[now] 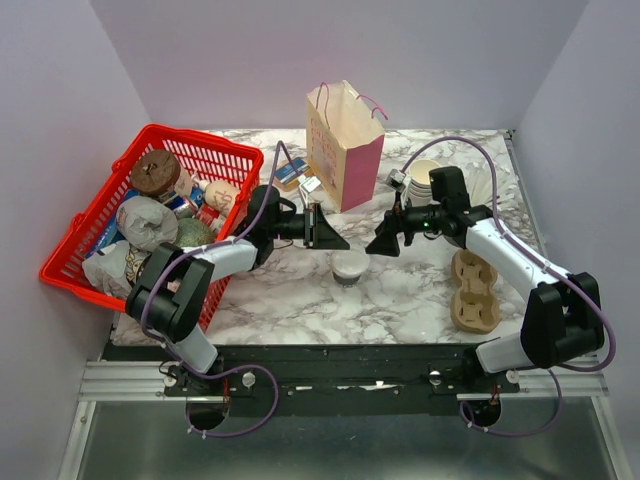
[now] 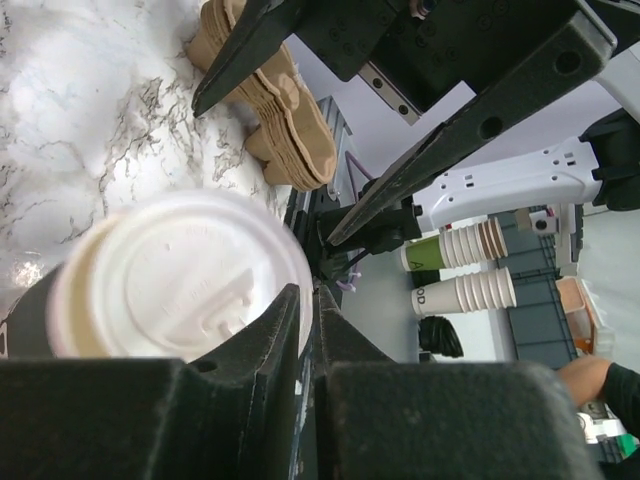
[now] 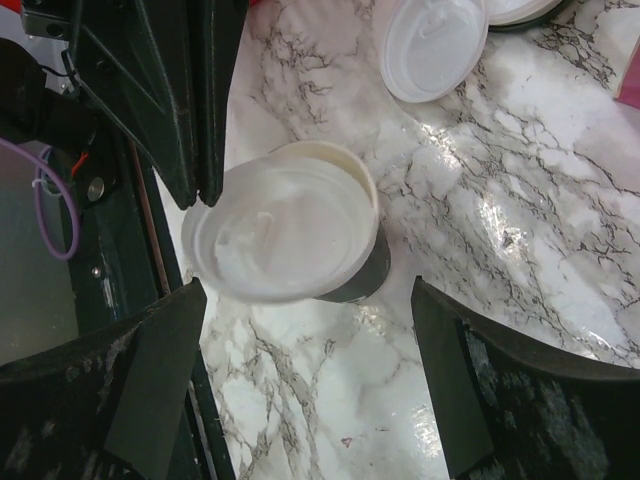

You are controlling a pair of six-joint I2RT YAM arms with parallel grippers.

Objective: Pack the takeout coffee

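The takeout coffee stands mid-table, a cream cup with a dark lower band. Its white lid sits askew, and the cream rim shows on one side. It also shows at the lower left of the left wrist view. My left gripper is shut and empty, its tips at the lid's edge. Its dark fingers also show in the right wrist view. My right gripper is open and empty, just right of the cup, its fingers spread wide.
A pink and cream paper bag stands behind the cup. A red basket of goods is at the left. Brown cup carriers lie at the right, and stacked cups and lids behind them. A spare lid lies nearby.
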